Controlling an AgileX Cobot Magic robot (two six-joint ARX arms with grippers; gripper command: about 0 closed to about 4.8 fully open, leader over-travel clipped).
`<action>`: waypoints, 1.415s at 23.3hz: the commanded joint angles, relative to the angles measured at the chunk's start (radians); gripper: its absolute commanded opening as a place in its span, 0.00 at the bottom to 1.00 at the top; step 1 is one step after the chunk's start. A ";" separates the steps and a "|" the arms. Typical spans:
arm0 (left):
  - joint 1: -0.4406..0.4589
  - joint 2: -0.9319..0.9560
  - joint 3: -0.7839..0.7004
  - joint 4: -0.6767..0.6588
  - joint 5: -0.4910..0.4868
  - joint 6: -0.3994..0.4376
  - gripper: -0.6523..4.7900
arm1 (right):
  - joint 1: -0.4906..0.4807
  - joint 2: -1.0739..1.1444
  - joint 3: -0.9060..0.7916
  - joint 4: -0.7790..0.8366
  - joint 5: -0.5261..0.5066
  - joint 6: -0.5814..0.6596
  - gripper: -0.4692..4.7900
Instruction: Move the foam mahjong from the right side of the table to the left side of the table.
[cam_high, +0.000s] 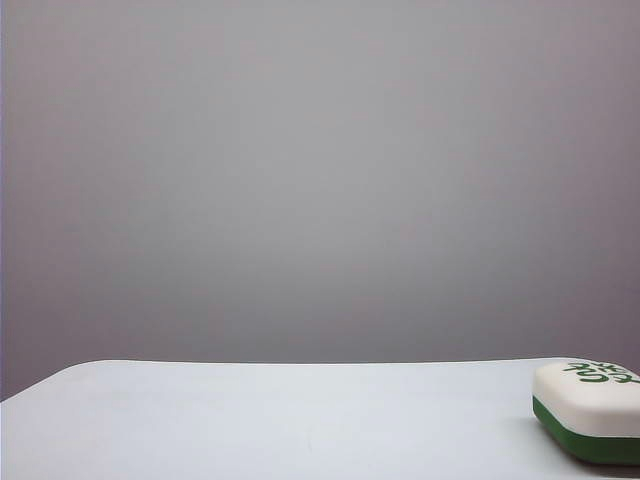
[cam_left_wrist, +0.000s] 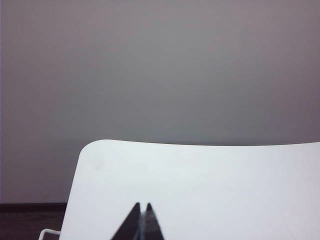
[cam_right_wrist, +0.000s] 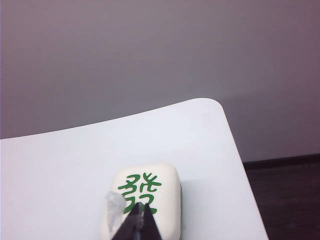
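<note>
Well, the foam mahjong sits at the lower right of the exterior view, flat on the white surface, green marks up and dark green layer underneath, partly cut off by the frame edge. No arm shows in that view. Seen from the right wrist, the right gripper has its fingers pressed together, tips just over the near part of the block's top. The left gripper hangs over bare surface, its fingers closed too, gripping nothing.
</note>
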 joint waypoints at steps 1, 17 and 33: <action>0.002 0.000 0.005 0.025 -0.001 0.003 0.11 | 0.000 -0.001 -0.006 0.005 -0.003 0.001 0.08; 0.002 0.180 0.162 0.012 0.000 -0.126 0.11 | 0.001 0.072 0.000 0.094 0.027 0.085 0.08; 0.002 0.818 0.852 -0.288 0.138 0.246 0.11 | -0.020 0.573 0.387 0.093 -0.067 0.027 0.08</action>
